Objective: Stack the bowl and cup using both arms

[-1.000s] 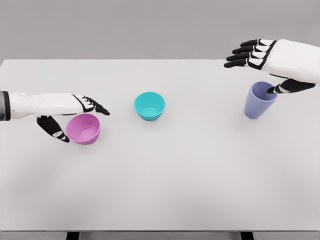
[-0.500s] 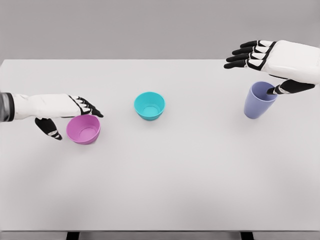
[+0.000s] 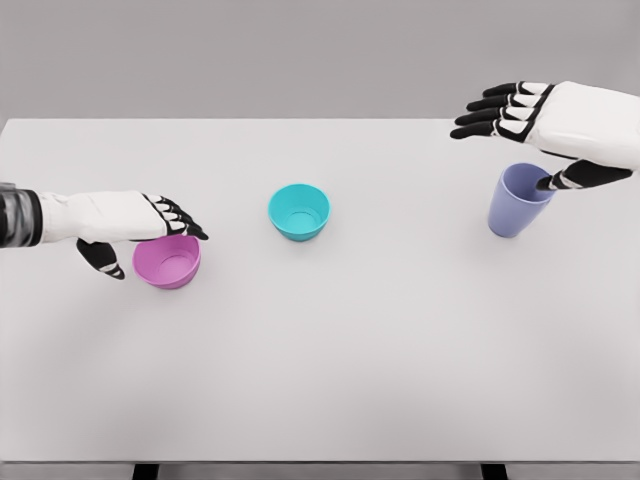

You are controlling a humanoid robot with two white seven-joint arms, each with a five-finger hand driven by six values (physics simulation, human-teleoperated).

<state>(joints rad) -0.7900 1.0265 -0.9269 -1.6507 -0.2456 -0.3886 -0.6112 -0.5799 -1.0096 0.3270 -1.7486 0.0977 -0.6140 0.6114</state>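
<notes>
Both hands are at the reaching step: the left hand (image 3: 140,232), fingers apart, brackets the pink bowl (image 3: 167,259) at nine o'clock on the table (image 3: 320,370). The right hand (image 3: 545,125), fingers spread, hovers over the purple cup (image 3: 516,203) at three o'clock, thumb at its rim. Next, I judge, each must close its grasp, then carry toward the teal bowl (image 3: 299,211) at centre.

Three vessels are set on the table (image 3: 320,380): a bowl (image 3: 167,260) at left (nearest the front), another bowl (image 3: 299,211) mid-table, a cup (image 3: 518,200) at right

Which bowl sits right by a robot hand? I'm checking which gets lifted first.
The pink bowl, at the left robot hand; the teal bowl stands alone mid-table.
</notes>
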